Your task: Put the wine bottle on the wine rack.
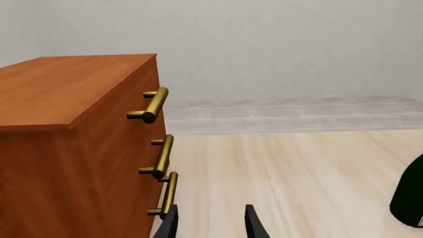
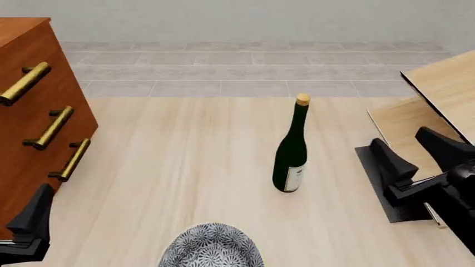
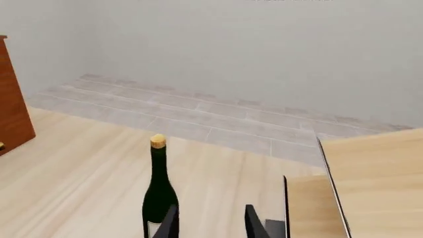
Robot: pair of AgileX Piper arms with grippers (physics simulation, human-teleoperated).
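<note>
Nearest me on the pale wood-grain table (image 2: 186, 167) sits a rounded object (image 2: 211, 247) with a fine black-and-white floral pattern, cut off by the frame edge. My left end effector (image 2: 30, 225) hangs low beside the cabinet, its dark tapered fingers apart and holding nothing. My right end effector (image 2: 423, 161) is also spread and empty, over the wine rack's black base plate. Midway stands the wine bottle (image 2: 291, 150), upright on the table, slim dark green glass with a tan cork and white label. The wine rack (image 2: 445, 92) rises right of it, flat slanted pale-wood panels with dark edges. Far left is a reddish-brown cabinet (image 2: 30, 111) with brass bar handles (image 2: 52, 127).
</note>
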